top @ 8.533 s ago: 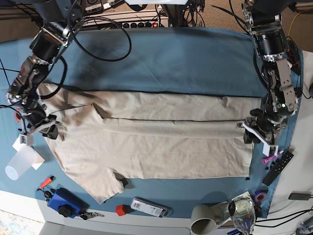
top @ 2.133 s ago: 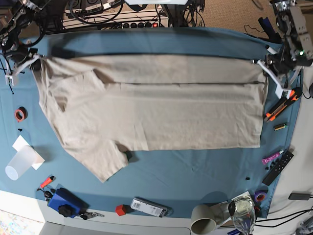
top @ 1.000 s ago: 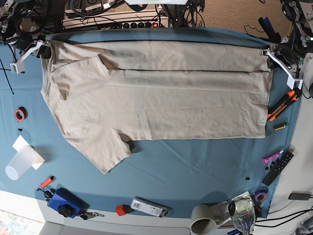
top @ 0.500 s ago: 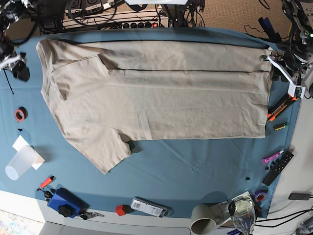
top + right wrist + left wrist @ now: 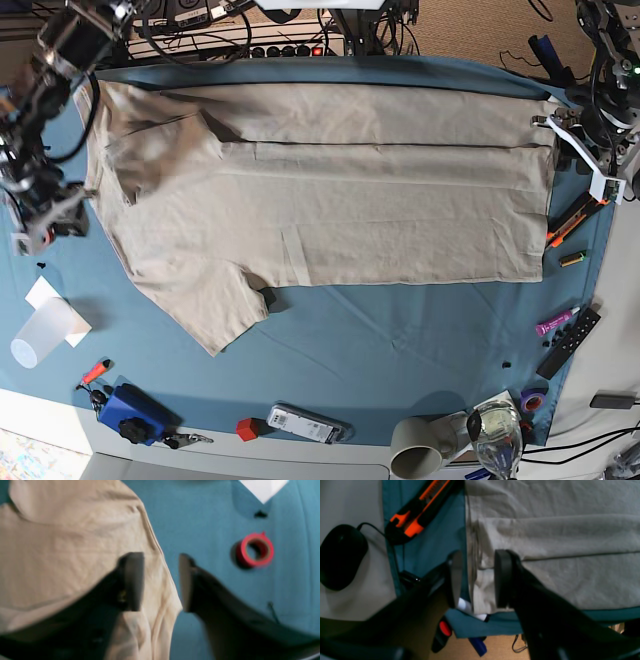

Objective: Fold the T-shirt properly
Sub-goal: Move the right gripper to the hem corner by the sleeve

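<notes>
With the large plain beige cotton T-shirt (image 5: 320, 200) spread on the far half of the blue-teal table cloth (image 5: 400, 350), our left gripper (image 5: 476, 578) and right gripper (image 5: 161, 582), both parted and empty, should pinch its edges squarely.

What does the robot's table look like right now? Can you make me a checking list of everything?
Surface: blue-teal table cloth, lightly wrinkled.
Job's things: T-shirt lies flat, top edge folded down, one sleeve sticking out toward the front.
Clutter: red tape roll, orange knife, plastic cup, blue box, remote, black mouse.
Grippers: left pincer open, straddling the shirt's edge; right pincer open above the shirt's other end.
Cables: bundle behind the table.
Surroundings: power strip at the back.
</notes>
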`<state>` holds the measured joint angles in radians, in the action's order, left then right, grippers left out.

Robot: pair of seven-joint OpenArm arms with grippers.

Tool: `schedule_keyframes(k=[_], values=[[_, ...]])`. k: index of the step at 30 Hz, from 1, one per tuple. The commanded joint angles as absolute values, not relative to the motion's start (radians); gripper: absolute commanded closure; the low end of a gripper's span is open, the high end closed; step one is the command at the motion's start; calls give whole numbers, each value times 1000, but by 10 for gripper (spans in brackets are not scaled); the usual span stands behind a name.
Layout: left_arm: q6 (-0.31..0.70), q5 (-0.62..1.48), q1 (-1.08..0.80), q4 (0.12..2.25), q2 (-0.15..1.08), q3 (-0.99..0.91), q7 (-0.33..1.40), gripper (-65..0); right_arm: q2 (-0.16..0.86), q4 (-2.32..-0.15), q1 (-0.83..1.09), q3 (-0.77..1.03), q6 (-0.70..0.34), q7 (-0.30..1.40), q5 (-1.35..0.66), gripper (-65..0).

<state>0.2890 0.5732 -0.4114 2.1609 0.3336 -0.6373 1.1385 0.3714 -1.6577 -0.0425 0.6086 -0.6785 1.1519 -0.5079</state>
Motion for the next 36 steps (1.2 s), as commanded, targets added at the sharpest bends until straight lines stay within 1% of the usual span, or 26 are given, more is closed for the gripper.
schedule_keyframes(k=[1,2,3,5,7,10,12,15,18,21,24,27,31,36], values=[[289,580,-422,2178,349,-645,1116,-222,397,-1673,-73,582,-680,1118,-496,-314],[289,579,-430,2178,349,-645,1114,-222,396,-1672,-89,550,-680,1104,-470,-344],[289,579,-439,2178,349,-645,1110,-222,396,-1668,-105,522,-676,1089,-446,-352],[289,580,-455,2178,349,-645,1101,-222,396,-1653,-147,480,-657,1062,-408,-352],[289,580,-466,2178,349,-645,1100,-222,396,-1612,-200,451,-603,1016,-359,-352],[289,579,-466,2178,348,-645,1099,-222,397,-1473,-307,422,-553,987,-312,-352],[289,579,-466,2178,348,-645,1098,-222,397,-1346,-382,406,-555,987,-313,-352],[289,576,-466,2178,346,-645,1098,-222,397,-1166,-480,366,-598,957,-313,-352],[289,576,-466,2178,345,-645,1098,-222,397,-1024,-553,304,-609,892,-295,-352],[289,576,-466,2178,346,-645,1098,-222,397,-918,-609,228,-603,811,-233,-352],[289,576,-466,2178,345,-645,1090,-222,396,-842,-640,152,-570,743,-170,-352],[289,577,-465,2178,346,-645,1090,-222,396,-781,-647,89,-543,715,-133,-351],[289,577,-465,2178,346,-645,1091,-222,396,-700,-645,31,-542,702,-130,-351],[289,577,-463,2178,346,-645,1090,-222,396,-679,-631,7,-542,710,-131,-348]])
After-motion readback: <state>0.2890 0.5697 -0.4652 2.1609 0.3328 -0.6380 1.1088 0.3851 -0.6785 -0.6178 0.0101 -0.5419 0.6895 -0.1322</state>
